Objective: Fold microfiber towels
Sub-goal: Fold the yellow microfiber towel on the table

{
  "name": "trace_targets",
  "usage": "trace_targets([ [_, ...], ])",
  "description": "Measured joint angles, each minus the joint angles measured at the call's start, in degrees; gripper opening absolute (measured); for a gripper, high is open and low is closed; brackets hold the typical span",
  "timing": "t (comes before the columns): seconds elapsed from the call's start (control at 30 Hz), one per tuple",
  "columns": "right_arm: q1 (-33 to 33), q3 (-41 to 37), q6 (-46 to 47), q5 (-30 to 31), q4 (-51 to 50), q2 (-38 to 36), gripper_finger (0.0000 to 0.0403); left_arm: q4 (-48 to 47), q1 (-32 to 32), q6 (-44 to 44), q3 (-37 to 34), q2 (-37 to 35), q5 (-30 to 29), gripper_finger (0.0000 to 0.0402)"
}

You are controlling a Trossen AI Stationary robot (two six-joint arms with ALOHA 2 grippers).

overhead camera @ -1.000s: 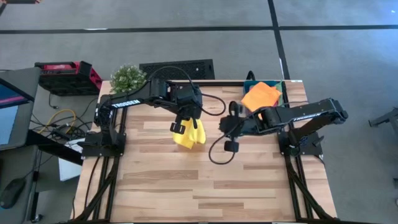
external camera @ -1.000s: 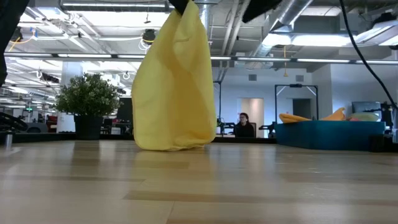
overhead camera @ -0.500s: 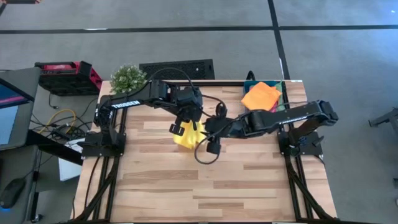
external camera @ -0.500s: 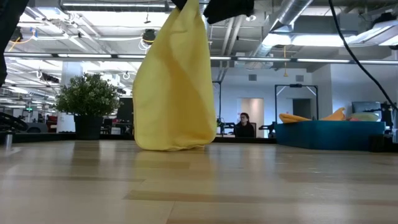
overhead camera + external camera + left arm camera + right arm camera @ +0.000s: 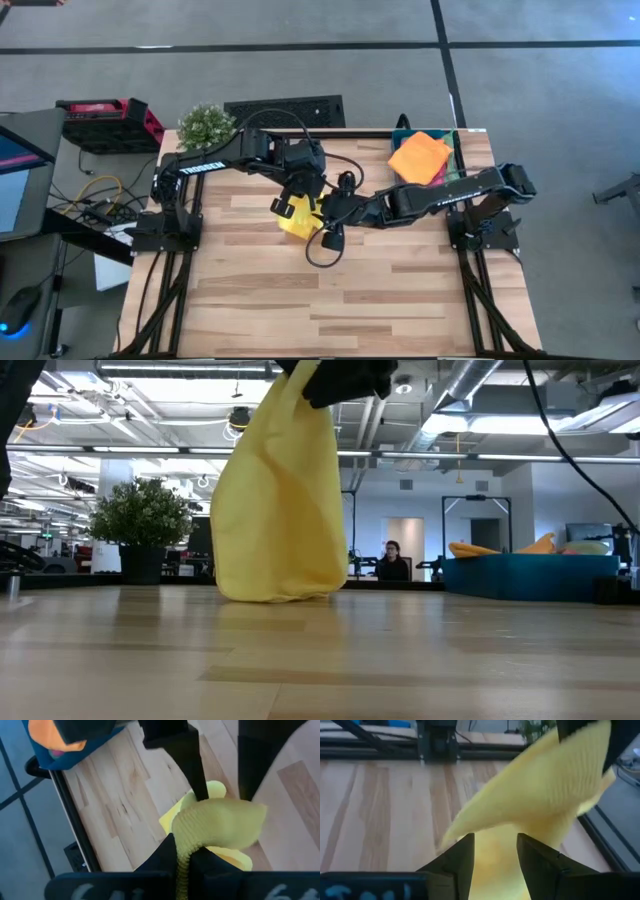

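The yellow towel (image 5: 297, 222) hangs from my left gripper (image 5: 300, 196), which is shut on its top above the middle of the table; it also shows in the low view (image 5: 280, 510). My right gripper (image 5: 328, 213) is open right beside the towel's upper part. In the right wrist view its fingers (image 5: 460, 857) stand wide apart with the yellow cloth (image 5: 540, 795) in front of them. Whether they touch it, I cannot tell. The orange towel (image 5: 420, 154) lies on top in the teal bin (image 5: 457, 141), with a pink one (image 5: 56, 753) under it. The sage green towel is hidden. My left gripper pinches a bunched part of the yellow towel's top (image 5: 186, 851) between its two fingers, from above. The towel hangs below the fingers in loose folds. Its lower end (image 5: 282, 593) rests on the table.
A potted plant (image 5: 206, 124) stands at the table's far left corner. The teal bin stands at the far right corner and shows in the low view (image 5: 530, 575). A black cable (image 5: 318, 255) loops below my right arm. Bare wood lies along the near half.
My right gripper has moved toward the table's left edge, from near the bin's side up to the hanging yellow towel, staying open. My left gripper and the towel have kept still.
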Motion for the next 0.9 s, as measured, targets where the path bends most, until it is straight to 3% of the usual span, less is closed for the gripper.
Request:
trace_targets([
  [0.43, 1.0, 0.0, -1.1, -0.4, 5.1, 0.1, 0.0173, 0.1, 0.0, 0.9, 0.0, 0.0, -0.1, 0.0000],
  [0.9, 1.9, 0.0, 4.9, -0.9, 5.5, 0.1, 0.0173, 0.2, 0.0, 1.7, 0.0, 0.0, -0.5, 0.0000],
])
